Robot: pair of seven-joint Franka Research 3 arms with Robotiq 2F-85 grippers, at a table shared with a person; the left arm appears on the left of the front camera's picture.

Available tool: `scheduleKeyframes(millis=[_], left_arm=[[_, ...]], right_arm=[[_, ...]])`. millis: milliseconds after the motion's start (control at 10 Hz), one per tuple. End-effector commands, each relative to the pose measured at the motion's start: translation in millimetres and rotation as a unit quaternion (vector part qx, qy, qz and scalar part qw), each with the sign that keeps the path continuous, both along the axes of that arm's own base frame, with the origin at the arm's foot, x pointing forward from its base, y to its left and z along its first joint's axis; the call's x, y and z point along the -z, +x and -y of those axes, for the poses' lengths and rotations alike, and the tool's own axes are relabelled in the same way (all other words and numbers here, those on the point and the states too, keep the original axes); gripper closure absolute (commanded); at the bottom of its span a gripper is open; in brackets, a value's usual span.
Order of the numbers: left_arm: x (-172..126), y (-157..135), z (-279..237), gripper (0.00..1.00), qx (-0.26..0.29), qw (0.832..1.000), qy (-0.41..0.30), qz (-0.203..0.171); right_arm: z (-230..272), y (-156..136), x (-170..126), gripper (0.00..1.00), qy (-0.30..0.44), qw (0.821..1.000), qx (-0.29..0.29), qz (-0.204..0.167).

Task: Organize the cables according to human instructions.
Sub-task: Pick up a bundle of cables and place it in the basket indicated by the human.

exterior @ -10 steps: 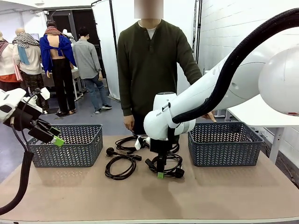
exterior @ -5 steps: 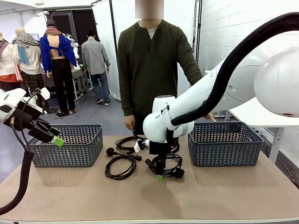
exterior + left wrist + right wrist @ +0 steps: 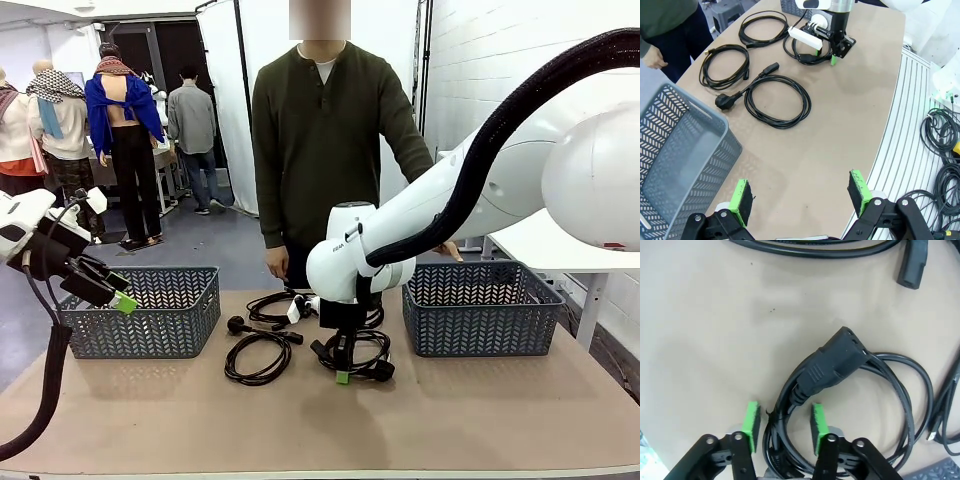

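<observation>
Behind the right end effector [image 3: 343, 376], one cable [image 3: 378, 372] lies half hidden.

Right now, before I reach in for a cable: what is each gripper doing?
Left gripper: open, holding nothing.
Right gripper: jaws astride a cable, partly closed; whether it grips cannot be told.

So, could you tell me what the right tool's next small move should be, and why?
Probably close the right tool fully: its green pads straddle the coiled power cable beside its plug, with small gaps showing, so nothing looks gripped yet.
</observation>
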State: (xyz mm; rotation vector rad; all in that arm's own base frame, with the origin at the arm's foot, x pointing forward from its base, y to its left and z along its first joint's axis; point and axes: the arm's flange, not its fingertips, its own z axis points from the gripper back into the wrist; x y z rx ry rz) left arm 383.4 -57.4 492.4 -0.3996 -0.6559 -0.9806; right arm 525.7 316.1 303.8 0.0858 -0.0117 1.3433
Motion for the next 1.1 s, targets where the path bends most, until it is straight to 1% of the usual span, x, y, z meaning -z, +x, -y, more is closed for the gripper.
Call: scheduleKeyframes(millis=[0,400,500,600,700,800,900,1000], left_arm=[[0.8,2.9,-2.3,0.0,0.011,1.0,-0.007,0.005],[0.8,2.9,-2.3,0.0,0.011,1.0,-0.007,0.005],[0.8,2.9,-2.3,0.0,0.011,1.0,-0.007,0.005],[0.8,2.9,-2.3,0.0,0.011,1.0,-0.007,0.005],[0.8,2.9,-2.3,0.0,0.011,1.0,-0.007,0.005],[0.8,2.9,-2.3,0.0,0.011,1.0,-0.007,0.005],[0.8,2.9,-2.3,0.0,0.011,1.0,-0.007,0.005],[0.8,2.9,-2.3,0.0,0.011,1.0,-0.007,0.005]], right_arm=[[-5.1,-0.1,5.8,1.0,-0.01,1.0,0.009,-0.009],[-4.5,-1.5,8.2,1.0,-0.011,1.0,0.014,-0.019],[-5.0,-2.8,6.8,1.0,-0.013,1.0,0.018,-0.02],[-7.1,-6.9,-0.7,1.0,-0.016,0.999,0.034,-0.022],[-10.0,-10.3,-11.2,1.0,-0.022,0.999,0.04,-0.011],[-12.6,-14.4,-27.7,1.0,-0.023,0.999,0.042,-0.011],[-13.3,-16.4,-46.7,1.0,-0.017,0.999,0.027,-0.013],[-13.0,-17.2,-70.8,1.0,-0.018,1.0,-0.004,-0.023]])
